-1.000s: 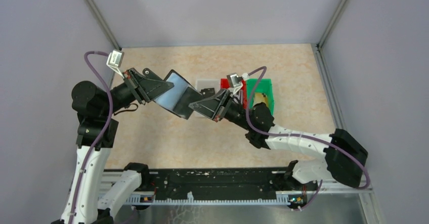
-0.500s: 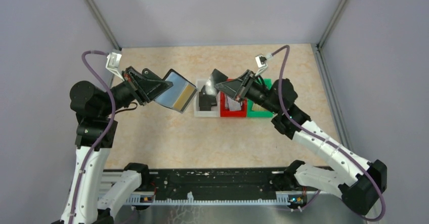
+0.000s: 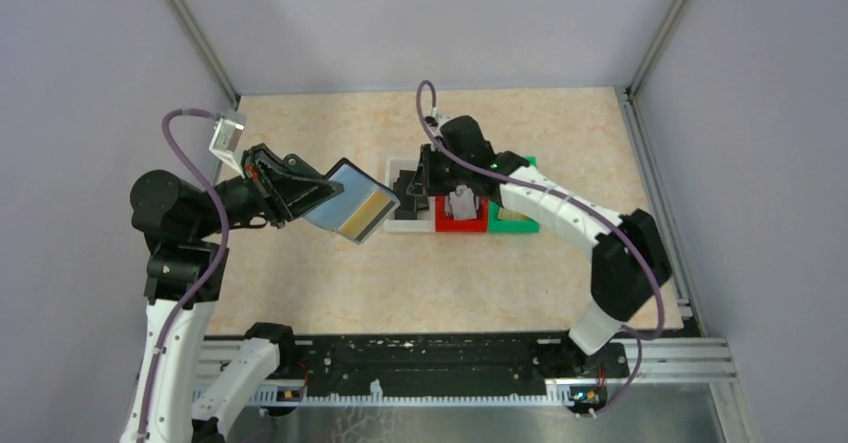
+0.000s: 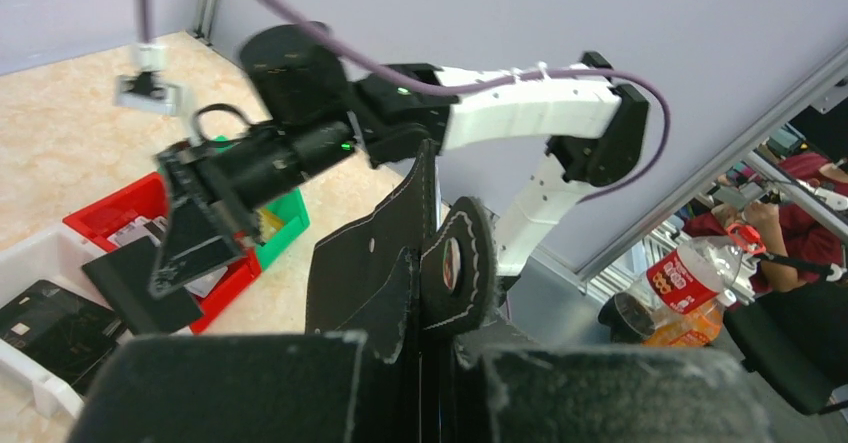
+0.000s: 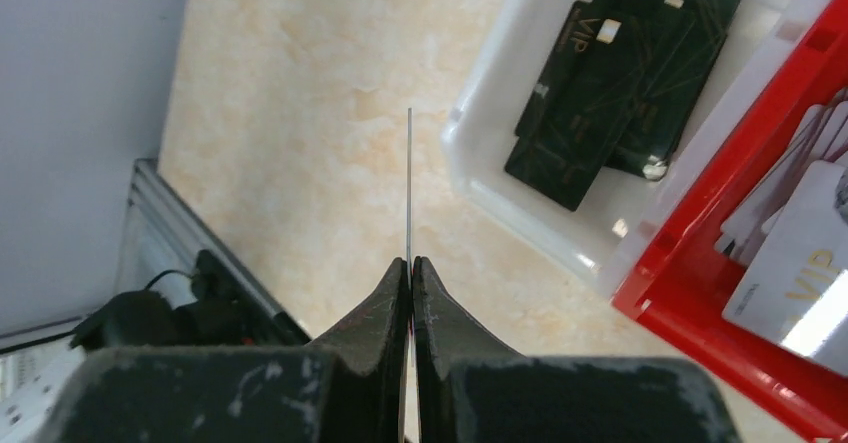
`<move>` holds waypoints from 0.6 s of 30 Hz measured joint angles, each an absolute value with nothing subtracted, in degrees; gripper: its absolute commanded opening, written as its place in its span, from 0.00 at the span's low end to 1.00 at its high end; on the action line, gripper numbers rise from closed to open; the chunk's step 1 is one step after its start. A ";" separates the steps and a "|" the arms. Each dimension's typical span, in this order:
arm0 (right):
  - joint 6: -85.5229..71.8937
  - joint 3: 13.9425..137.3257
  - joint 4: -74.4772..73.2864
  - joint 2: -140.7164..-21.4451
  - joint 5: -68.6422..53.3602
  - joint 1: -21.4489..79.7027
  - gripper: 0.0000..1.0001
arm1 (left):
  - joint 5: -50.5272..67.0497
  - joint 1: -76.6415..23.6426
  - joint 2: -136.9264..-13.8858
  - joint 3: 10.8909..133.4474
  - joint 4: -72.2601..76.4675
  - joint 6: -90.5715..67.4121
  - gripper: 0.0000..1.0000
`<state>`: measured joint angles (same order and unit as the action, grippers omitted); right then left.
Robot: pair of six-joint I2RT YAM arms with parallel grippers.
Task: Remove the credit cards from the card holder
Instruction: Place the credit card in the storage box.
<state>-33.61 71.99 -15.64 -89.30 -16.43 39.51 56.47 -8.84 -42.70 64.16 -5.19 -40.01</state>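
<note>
White bin point(image 5: 530, 213) holds black cards point(image 5: 600, 93); right claw point(image 5: 410, 263) pinches card point(image 5: 409, 183), left claw point(image 4: 420, 363) wallet point(image 4: 370, 263).

left arm point(image 3: 165, 203) raised, reaching right, jaws clamped | right arm point(image 3: 545, 203) arched leftward, jaws pinched shut

Card edge-on, face plain black!
Right end effector point(image 5: 410, 266) shows its card point(image 5: 409, 183) only as a thin line; beyond it, the red bin point(image 5: 690, 323) runs off-frame.

Three bins point(image 3: 461, 226), one card holder point(image 3: 340, 195), two arms point(image 3: 170, 315).
</note>
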 measured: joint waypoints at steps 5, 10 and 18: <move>-28.10 84.14 -24.56 -101.03 -12.67 39.46 0.00 | 56.97 -8.84 -41.25 64.16 -5.19 -38.87 0.00; -26.20 88.77 -26.65 -106.65 -10.26 39.46 0.00 | 57.80 -8.84 -40.38 64.14 -4.97 -39.00 0.00; -25.98 93.19 -27.59 -116.44 -9.63 39.44 0.00 | 57.98 -8.84 -39.13 63.07 -5.15 -39.13 0.00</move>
<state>-25.98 93.19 -27.59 -116.44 -9.63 39.44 57.98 -8.84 -39.13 63.07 -5.15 -39.13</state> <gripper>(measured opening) 0.005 0.066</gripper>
